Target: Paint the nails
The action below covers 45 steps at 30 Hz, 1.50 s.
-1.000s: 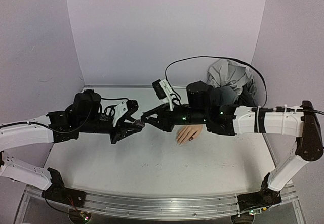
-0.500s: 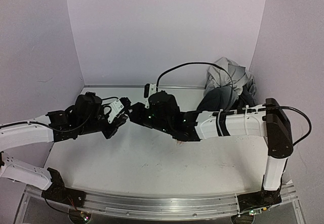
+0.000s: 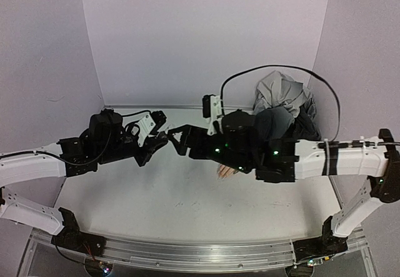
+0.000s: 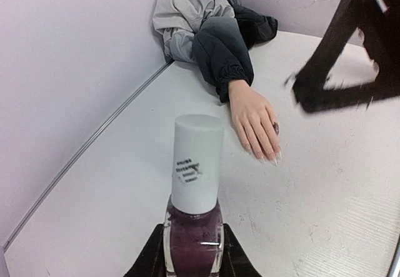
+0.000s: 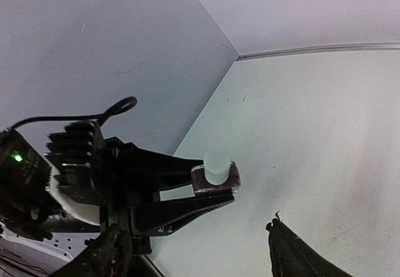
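my left gripper (image 4: 192,255) is clamped on the maroon polish bottle (image 4: 195,183); my right gripper (image 3: 177,141) hangs near it, jaws spread and empty; the nails (image 4: 275,127) sit on the mannequin hand (image 4: 252,115) lying flat on the table (image 4: 325,189) beyond

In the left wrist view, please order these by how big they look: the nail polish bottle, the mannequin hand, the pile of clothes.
1. The pile of clothes and the bottle: about alike, left unranked, since the bottle sits nearest the camera.
2. The mannequin hand: clearly smallest.
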{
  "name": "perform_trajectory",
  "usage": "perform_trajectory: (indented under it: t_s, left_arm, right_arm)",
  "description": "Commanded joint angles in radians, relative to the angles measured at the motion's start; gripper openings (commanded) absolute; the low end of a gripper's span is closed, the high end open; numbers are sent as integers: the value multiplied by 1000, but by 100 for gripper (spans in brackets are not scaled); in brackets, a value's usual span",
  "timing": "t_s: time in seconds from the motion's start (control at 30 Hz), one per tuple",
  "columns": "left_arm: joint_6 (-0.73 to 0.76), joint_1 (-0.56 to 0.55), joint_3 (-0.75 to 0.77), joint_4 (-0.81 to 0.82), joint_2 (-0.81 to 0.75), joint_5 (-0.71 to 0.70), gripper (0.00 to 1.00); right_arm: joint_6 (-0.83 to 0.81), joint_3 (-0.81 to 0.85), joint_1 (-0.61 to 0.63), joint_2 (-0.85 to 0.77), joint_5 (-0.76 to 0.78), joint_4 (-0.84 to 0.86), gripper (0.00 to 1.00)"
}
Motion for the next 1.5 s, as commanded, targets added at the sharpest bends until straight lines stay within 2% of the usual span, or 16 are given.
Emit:
perform_trajectory:
  t_s: [0.0,0.1,0.2,0.3,0.4,0.53,0.67,0.8,0.87,1.17,1.27,1.33,1.4,1.47]
  left_arm:
    - [-13,-1,55,99,-9,93,0]
    - [-19,-1,59,95,1,240,0]
    - [-31,-1,65,92,14,472,0]
    - [-49,-1,76,93,35,599,0]
    - [-52,-1,78,92,48,642,0]
    - [-49,-1,78,91,58,685,0]
    - [-51,-1,82,88,65,703,0]
    - [-48,-1,82,85,63,711,0]
    - [-46,-1,83,83,63,713,0]
    - [-41,-1,84,77,50,682,0]
    - [-45,-1,81,77,38,592,0]
    - [-43,-1,79,77,28,502,0]
    - [-48,-1,77,78,17,376,0]
    - [-45,-1,77,78,13,232,0]
  right_arm:
    - [-154,-118,-47,-200,84,-27,88]
    - [-253,-209,-104,-279,-23,-20,96]
    - [-387,-257,-126,-329,-215,9,97]
    - [-491,-281,-126,-336,-446,66,96]
    - [-534,-259,-126,-306,-569,82,89]
    - [-527,-226,-132,-282,-568,102,66]
    - [-519,-181,-148,-239,-648,98,61]
    - [-521,-154,-159,-207,-705,95,51]
    - [-524,-137,-161,-189,-722,96,41]
    - [-521,-110,-163,-134,-778,96,10]
    - [-505,-107,-162,-101,-800,102,2]
    - [-479,-114,-163,-76,-780,124,0]
    - [-441,-110,-160,-41,-736,133,0]
    - [-374,-96,-153,13,-615,133,0]
